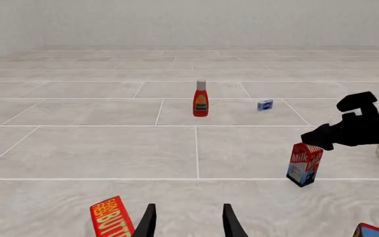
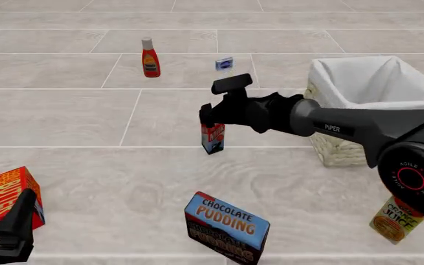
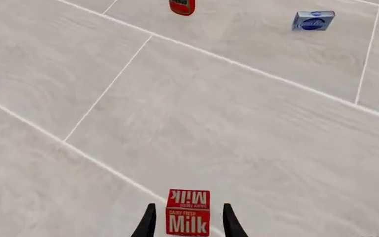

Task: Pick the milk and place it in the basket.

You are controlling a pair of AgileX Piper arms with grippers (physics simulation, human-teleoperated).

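Butter box [image 2: 17, 194] stands at the near left, just beside the idle left gripper [image 2: 9, 232], whose jaws stand apart and hold nothing. Further back, a red sauce bottle [image 2: 150, 57] and a small blue box [image 2: 224, 64] stand clear of the work area. At centre, the milk [image 2: 213, 137] stands upright on the table, well left of the basket [image 2: 332, 150]. The right gripper [image 2: 206, 117] sits directly above the carton; in the right wrist view its fingers [image 3: 149, 222] straddle the gable top with jaws apart, not yet clamped. Recommended procedure: descend until the pads flank the red upper part, keep the carton centred, close squarely, lift straight up, then carry rightward over the basket rim.
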